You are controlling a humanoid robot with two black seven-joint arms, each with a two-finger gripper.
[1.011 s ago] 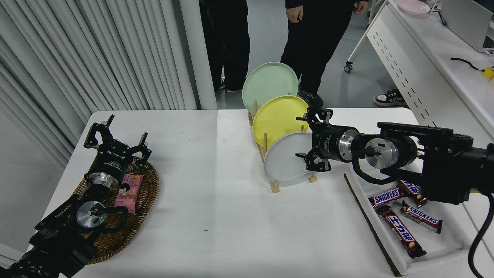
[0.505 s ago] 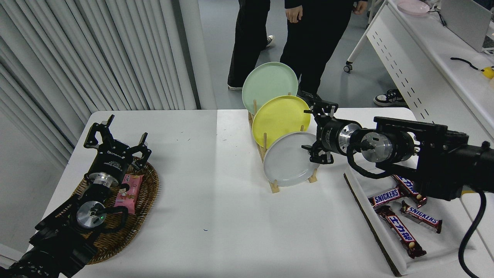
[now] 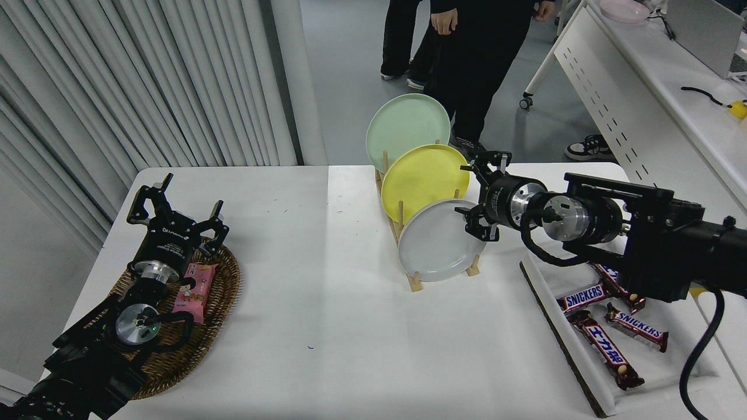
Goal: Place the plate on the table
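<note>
The light-grey plate [image 3: 439, 240] stands on edge in the front slot of a wooden rack [image 3: 415, 283] on the white table [image 3: 327, 326]. A yellow plate [image 3: 421, 178] and a pale green plate [image 3: 405, 128] stand behind it. My right gripper [image 3: 475, 195] is open, its fingers spread at the grey plate's upper right rim, just right of the yellow plate. It holds nothing. My left gripper [image 3: 175, 210] is open and parked at the lower left above a wicker basket.
The wicker basket [image 3: 216, 303] holds a pink snack pack [image 3: 195, 290]. A white tray [image 3: 583, 356] with several Snickers bars [image 3: 607, 344] sits at the right. People's legs [image 3: 467, 76] stand beyond the far edge. A white perforated-panel desk [image 3: 630, 105] is at the upper right.
My right gripper has risen and moved slightly back, from beside the grey plate's right edge to its upper right rim. One of the people behind has stepped to the right. The plates have not moved.
</note>
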